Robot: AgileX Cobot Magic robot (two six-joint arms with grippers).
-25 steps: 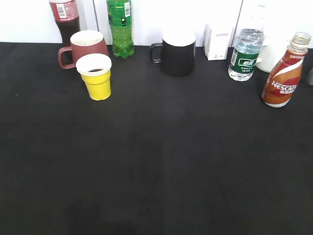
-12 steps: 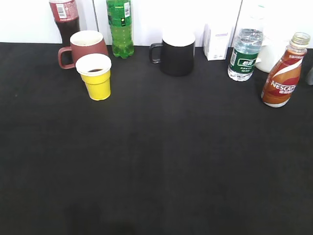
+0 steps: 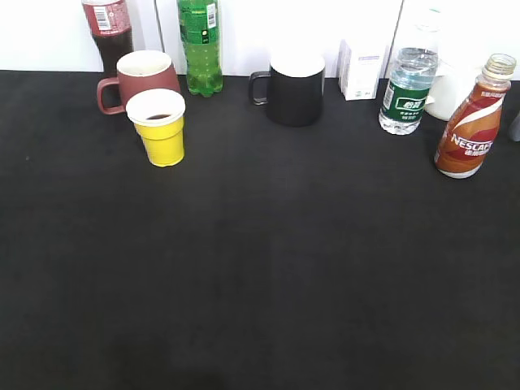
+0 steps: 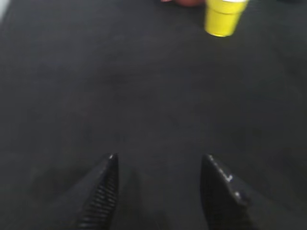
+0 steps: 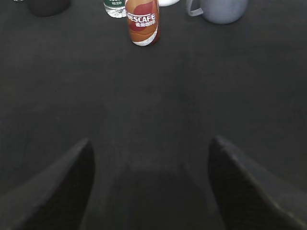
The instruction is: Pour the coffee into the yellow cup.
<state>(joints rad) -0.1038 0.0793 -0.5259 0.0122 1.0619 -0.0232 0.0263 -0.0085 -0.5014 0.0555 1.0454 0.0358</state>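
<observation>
The Nescafe coffee bottle (image 3: 470, 122) stands upright at the right back of the black table, uncapped; it also shows at the top of the right wrist view (image 5: 142, 21). The yellow cup (image 3: 159, 127) stands at the left back, with dark liquid low inside; it shows at the top of the left wrist view (image 4: 222, 17). My left gripper (image 4: 159, 160) is open and empty above bare table, far from the cup. My right gripper (image 5: 151, 143) is open and empty, well short of the bottle. Neither gripper shows in the exterior view.
Along the back stand a dark red mug (image 3: 138, 77), a cola bottle (image 3: 107, 28), a green bottle (image 3: 200, 45), a black mug (image 3: 292, 88), a white box (image 3: 361, 69) and a water bottle (image 3: 409, 89). A grey mug (image 5: 218, 9) stands right of the coffee bottle.
</observation>
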